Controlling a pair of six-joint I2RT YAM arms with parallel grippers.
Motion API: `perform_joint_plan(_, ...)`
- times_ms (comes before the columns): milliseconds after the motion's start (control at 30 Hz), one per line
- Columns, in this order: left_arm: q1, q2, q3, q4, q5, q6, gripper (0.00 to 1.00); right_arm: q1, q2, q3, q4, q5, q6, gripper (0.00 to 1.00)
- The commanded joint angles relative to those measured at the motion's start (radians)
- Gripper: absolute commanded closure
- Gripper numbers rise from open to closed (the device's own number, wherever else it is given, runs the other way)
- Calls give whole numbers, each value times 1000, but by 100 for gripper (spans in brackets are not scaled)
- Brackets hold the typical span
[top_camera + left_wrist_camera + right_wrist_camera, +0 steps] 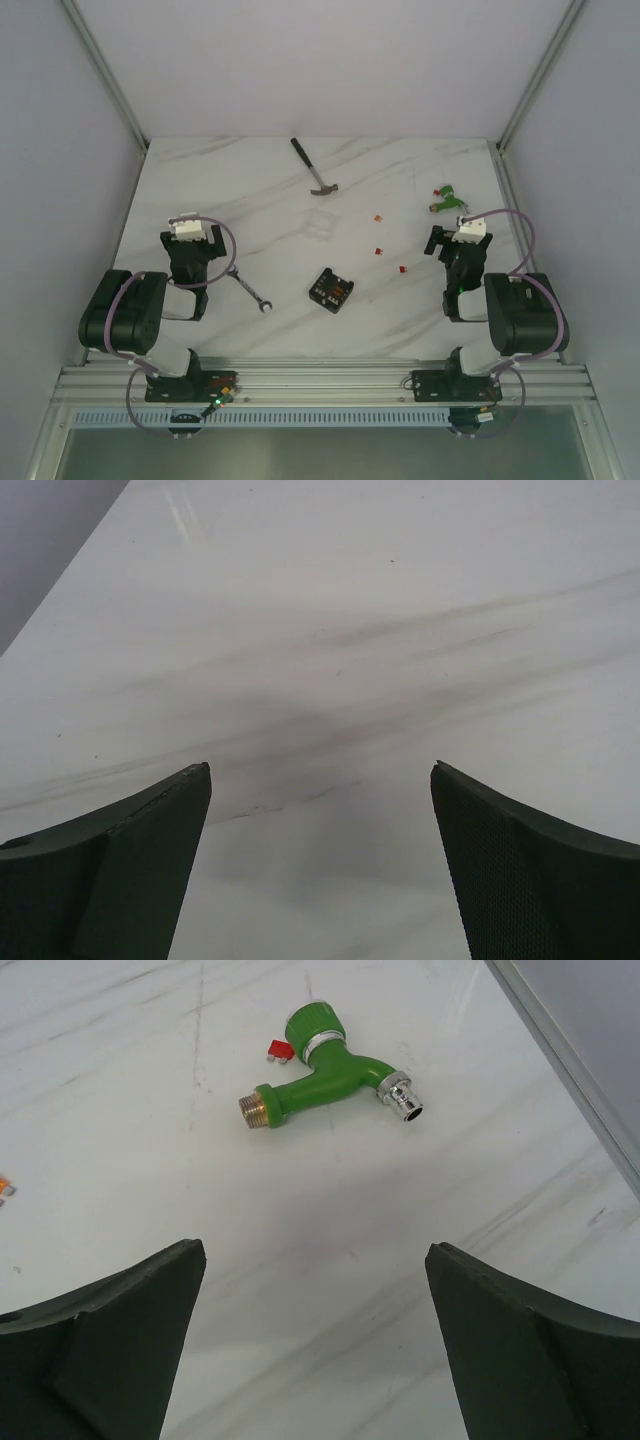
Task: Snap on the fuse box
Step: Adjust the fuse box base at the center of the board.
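Observation:
The fuse box (331, 290), small, square and black with red and orange fuses in its top, sits on the white marble table (400, 310) near the front centre. A faint clear square piece (320, 222) lies further back from it. My left gripper (190, 238) is open and empty over the table's left side, well left of the box; the left wrist view shows its gripper (320, 780) over bare marble. My right gripper (458, 240) is open and empty at the right; in its wrist view the gripper (315, 1260) also has nothing between its jaws. The fuse box is out of both wrist views.
A wrench (250, 290) lies between the left arm and the fuse box. A hammer (313, 168) lies at the back centre. A green water tap (446, 198) (330, 1065) lies ahead of the right gripper, a red fuse (279, 1050) beside it. Loose fuses (378, 250) are scattered right of centre.

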Motion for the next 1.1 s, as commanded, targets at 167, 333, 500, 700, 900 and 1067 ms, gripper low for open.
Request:
perform_joint_plan(167, 6, -7, 10, 37, 21, 17, 0, -5, 0, 27, 30, -7, 7, 0)
perform_joint_plan(333, 6, -11, 3, 44, 23, 18, 0, -6, -5, 22, 37, -20, 7, 0)
perform_joint_plan(500, 6, -105, 89, -198, 21, 11, 0, -5, -108, 122, -222, -119, -36, 0)
perform_joint_plan(700, -32, -276, 188, -478, -35, -131, 0, 68, -198, 290, -608, -135, -16, 0)
perform_joint_plan(900, -117, -379, 229, -682, 70, -384, 0, 175, -182, 469, -984, -151, 87, 5)
perform_joint_plan(1067, -228, -388, 242, -741, 238, -538, 0, 317, -155, 511, -1188, -210, 209, 12)
